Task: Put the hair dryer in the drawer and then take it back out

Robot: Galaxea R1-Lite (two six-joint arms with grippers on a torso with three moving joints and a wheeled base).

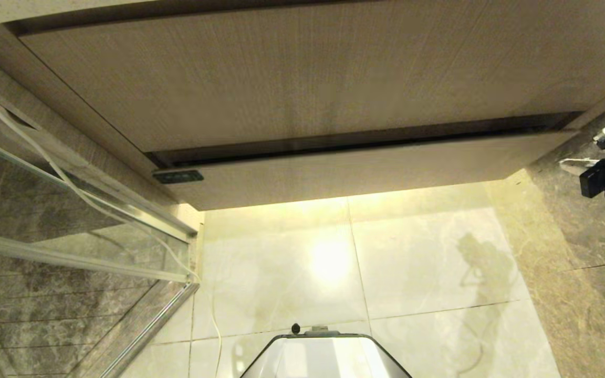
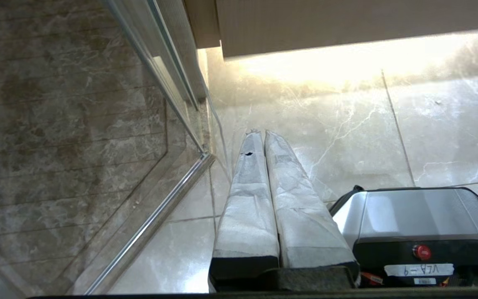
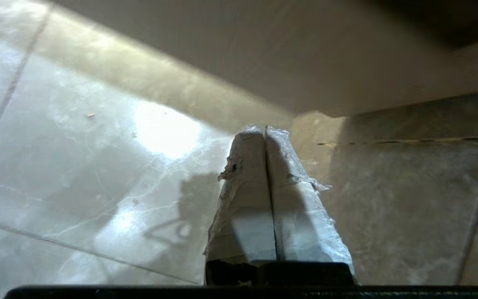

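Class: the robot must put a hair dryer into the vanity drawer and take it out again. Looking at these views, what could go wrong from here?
1. The drawer looks slightly open, with a flat handleless front, so the shut right end effector may slip when trying to open it further.
2. No hair dryer is visible, so it must be found first.
3. The glass panel stands close on the left; the left end effector could strike it.

Left gripper [image 2: 259, 133] has its taped fingers [image 2: 247, 199] pressed together, hanging over the marble floor [image 2: 430, 124]. Glass door [image 2: 77, 124] on one side, robot base [image 2: 413, 220] right beside it.
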